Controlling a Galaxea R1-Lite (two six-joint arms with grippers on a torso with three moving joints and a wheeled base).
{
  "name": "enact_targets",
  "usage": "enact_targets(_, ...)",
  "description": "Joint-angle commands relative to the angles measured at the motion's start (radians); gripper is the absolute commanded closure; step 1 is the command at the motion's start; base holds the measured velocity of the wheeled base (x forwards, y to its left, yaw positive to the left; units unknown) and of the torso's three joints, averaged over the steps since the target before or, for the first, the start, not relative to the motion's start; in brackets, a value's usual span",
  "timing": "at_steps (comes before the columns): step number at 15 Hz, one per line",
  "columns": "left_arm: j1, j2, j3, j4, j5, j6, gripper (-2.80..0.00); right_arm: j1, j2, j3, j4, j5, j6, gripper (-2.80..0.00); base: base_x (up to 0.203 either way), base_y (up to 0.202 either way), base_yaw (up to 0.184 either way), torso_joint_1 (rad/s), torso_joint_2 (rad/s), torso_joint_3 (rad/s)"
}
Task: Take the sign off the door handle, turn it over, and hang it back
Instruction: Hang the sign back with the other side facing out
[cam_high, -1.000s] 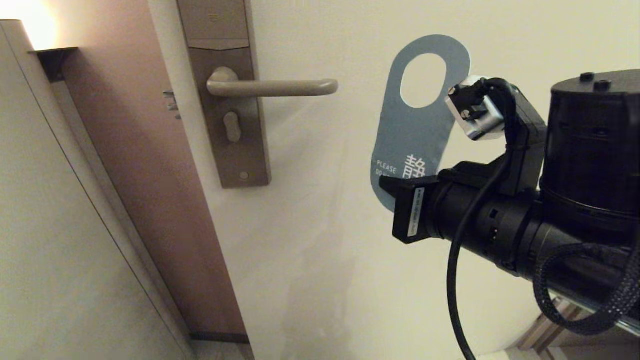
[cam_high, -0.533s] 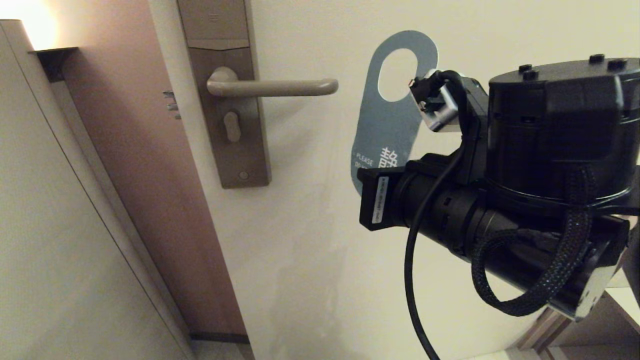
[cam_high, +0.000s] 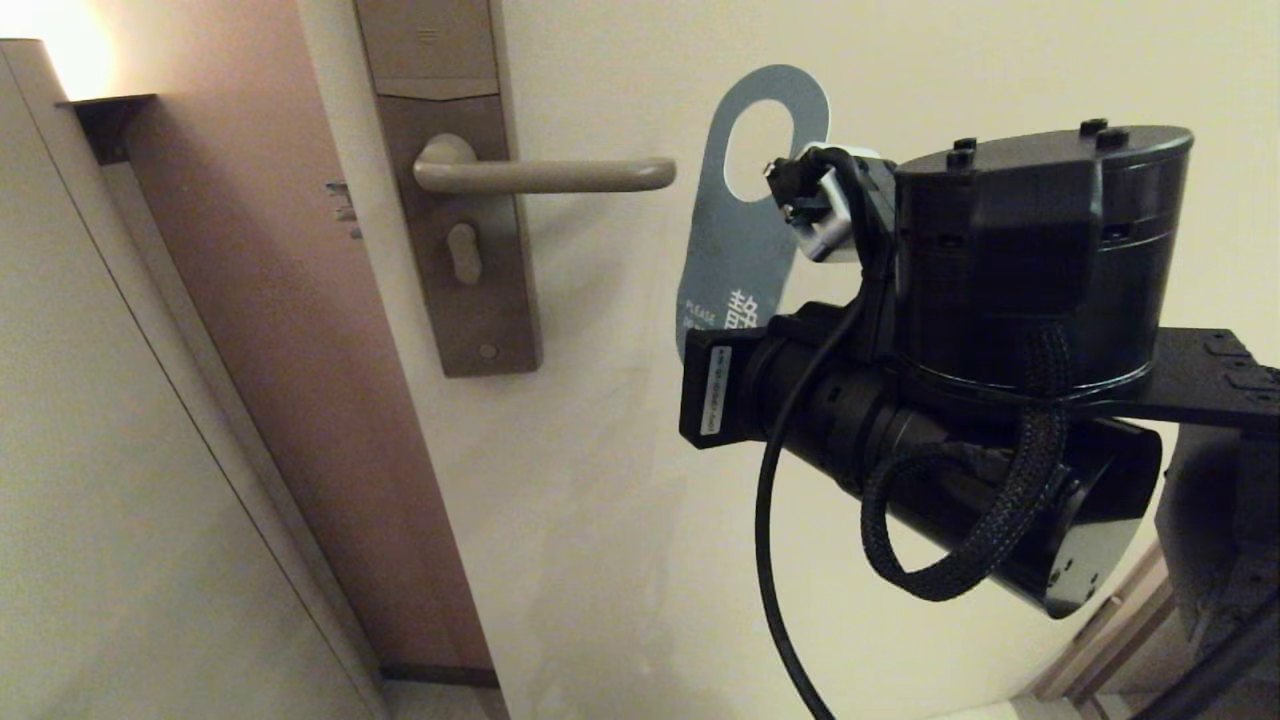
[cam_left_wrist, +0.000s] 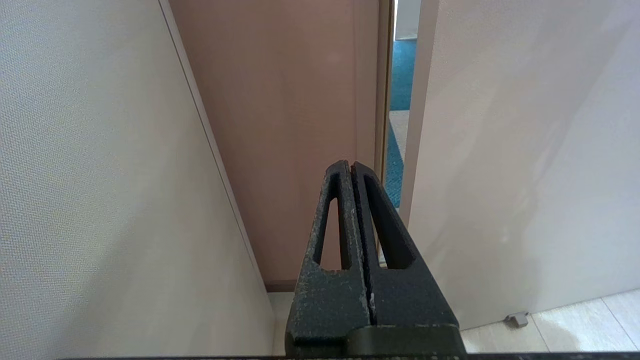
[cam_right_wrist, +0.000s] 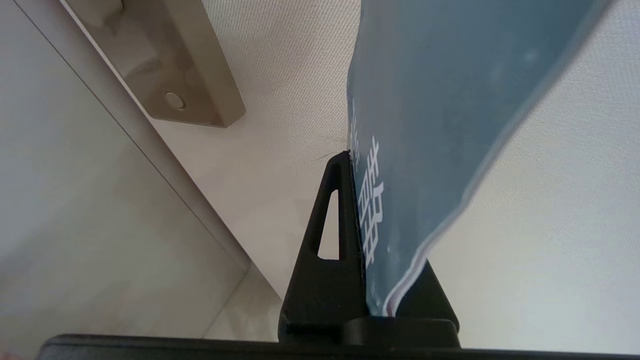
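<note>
- You have the flat blue card door sign (cam_high: 742, 235) with its oval hole off the lever and in the air, blue face with white lettering toward the head camera, hole end up and slightly tilted.
- Its hole sits just beside the rounded tip of the horizontal beige-grey metal door handle (cam_high: 545, 175), level with it but not around it; card and lever do not touch.
- Your right pincer (cam_right_wrist: 357, 210) is clamped on the lettered lower end of the sign; in the right wrist view one black finger (cam_right_wrist: 327, 240) lies against the blue face and the card's edge runs down between the two.
- In the head view the right arm's black wrist hides that lower end and the pincer itself.
- The handle projects from a tall brown metal lock plate (cam_high: 455, 200) at the left edge of the cream door (cam_high: 620, 480), with a keyhole cover below the lever.
- Left of the door's edge you see a brown door frame (cam_high: 250, 300) and a pale wall (cam_high: 100, 480).
- Your left pincer (cam_left_wrist: 352, 172) is parked low, its fingers pressed together on nothing, pointing at the gap between frame and door.
</note>
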Motion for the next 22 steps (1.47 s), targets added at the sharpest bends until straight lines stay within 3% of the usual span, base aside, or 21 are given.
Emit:
enact_targets(1,0.000,0.001,-0.001,0.000,0.000,0.000,0.00,0.000,0.016,-0.009,-0.009,-0.003,-0.002,0.00,0.000,0.000,0.000,0.000,0.00,0.000)
enact_targets(14,0.000,0.001,-0.001,0.000,0.000,0.000,0.00,-0.001,0.110,-0.093,-0.012,-0.044,-0.011,0.00,0.000,0.000,0.000,0.000,0.00,0.000)
enact_targets(22,0.000,0.001,-0.001,0.000,0.000,0.000,0.00,0.000,0.138,-0.134,-0.013,-0.090,-0.085,0.00,0.000,0.000,0.000,0.000,0.00,0.000)
